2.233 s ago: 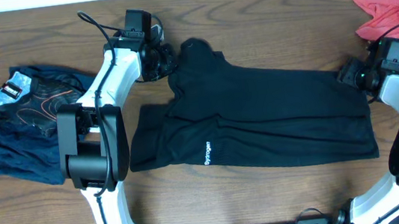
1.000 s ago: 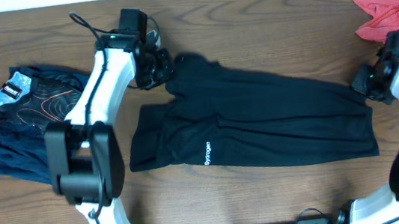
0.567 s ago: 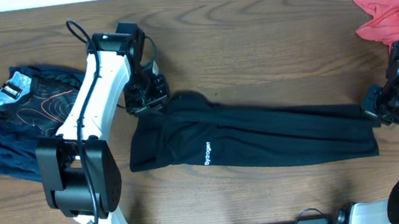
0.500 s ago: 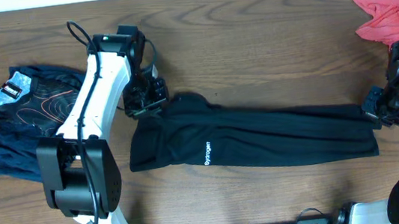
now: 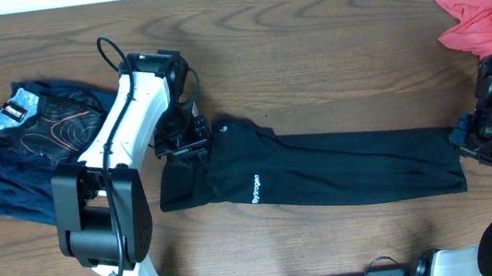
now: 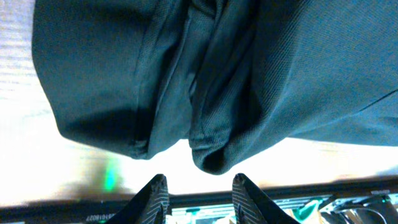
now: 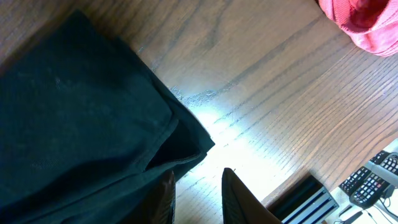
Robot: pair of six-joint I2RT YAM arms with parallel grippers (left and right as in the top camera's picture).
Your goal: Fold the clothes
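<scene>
While the black T-shirt (image 5: 323, 162) lies as a long, doubled band across the middle of the bench (image 5: 310, 47), the overhead view shows the left arm reaching forward with its wrist bent down, the left tool (image 5: 181, 138) at the band's bunched left end. The right arm curls in from the edge, with the right tool (image 5: 476, 138) at the far right corner. From the left wrist, the fingers stand apart and released, a loose lip of cloth just above the gap. I judge that a careless lift could snag it and drag the fold open. From the right wrist, that tool is likewise spread and empty, one finger beside the layered corner. A sideways sweep could peel it back.
</scene>
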